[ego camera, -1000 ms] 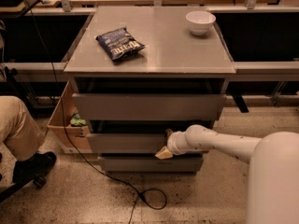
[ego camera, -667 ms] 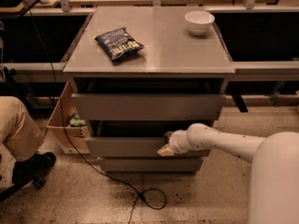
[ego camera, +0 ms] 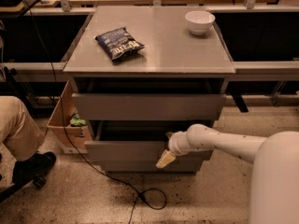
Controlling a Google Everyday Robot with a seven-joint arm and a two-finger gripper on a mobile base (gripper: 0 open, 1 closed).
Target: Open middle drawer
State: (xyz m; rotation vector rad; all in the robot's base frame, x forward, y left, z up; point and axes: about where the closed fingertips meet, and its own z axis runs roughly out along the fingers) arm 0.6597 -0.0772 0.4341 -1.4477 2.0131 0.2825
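The grey cabinet has three stacked drawers. The middle drawer (ego camera: pixel 126 150) stands partly pulled out, with a dark gap showing above its flat front panel. My gripper (ego camera: pixel 165 158) is at the right half of that front panel, at its upper edge, touching it. My white arm reaches in from the lower right. The taller top drawer (ego camera: pixel 148 106) is above it and the slim lowest drawer front (ego camera: pixel 140 166) is just below.
A dark chip bag (ego camera: pixel 119 42) and a white bowl (ego camera: pixel 199 21) sit on the cabinet top (ego camera: pixel 163 55). A seated person's leg and shoe (ego camera: pixel 21 143) are at the left. A cardboard box (ego camera: pixel 65 120) stands beside the cabinet. A black cable (ego camera: pixel 140 195) loops on the floor.
The middle drawer front and my gripper have come slightly further out toward the camera. The top drawer, bag and bowl have not moved.
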